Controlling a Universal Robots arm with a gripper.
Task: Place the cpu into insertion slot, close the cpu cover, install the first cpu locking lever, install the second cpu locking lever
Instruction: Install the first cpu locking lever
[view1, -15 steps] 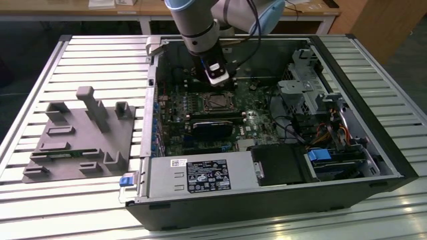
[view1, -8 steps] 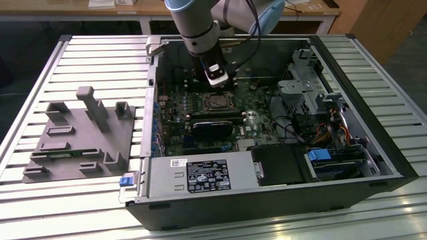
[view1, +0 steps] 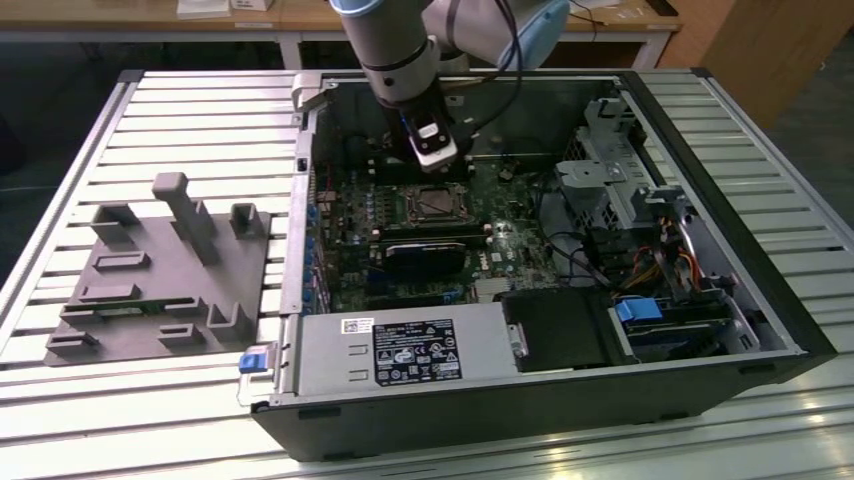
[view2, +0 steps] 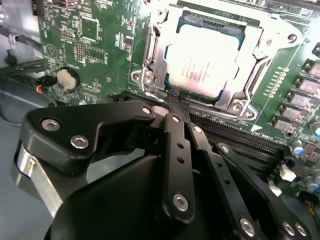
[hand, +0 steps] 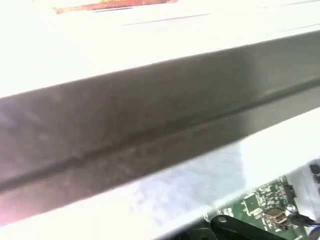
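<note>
Presently, the dull silvery square cpu (view2: 205, 60) lies seated in the insertion slot (view2: 165, 75), the small square socket with its silvery rim set in the green circuit board (view2: 95, 45). The thin silvery cpu cover (view2: 250, 50), a frame plate with a square window, appears folded down over the chip's edges. In the exterior view the same socket (view1: 434, 205) sits near the middle of the board inside the open black and grey computer case (view1: 534, 400).

The black linkage gripper (view2: 172, 100) has its fingers drawn together to a narrow tip, with nothing visibly held between them. That tip sits just beside the socket's near edge, where a thin wire lever seems to run; contact with it cannot be confirmed.

Judgement: the step in hand looks to be a locking lever. Done well, it calls for pressing on the lever alone, clear of the cover plate and the long black memory slots (view2: 240, 140) adjacent, and carrying it sideways under its retaining hook without slipping off.

In the exterior view the grey arm (view1: 400, 60) descends steeply from the case's far wall, wrist (view1: 430, 140) pointing down at the board just beyond the socket.

A grey moulded fixture tray (view1: 160, 280) lies on the slatted table (view1: 80, 150), at the exterior view's left.
</note>
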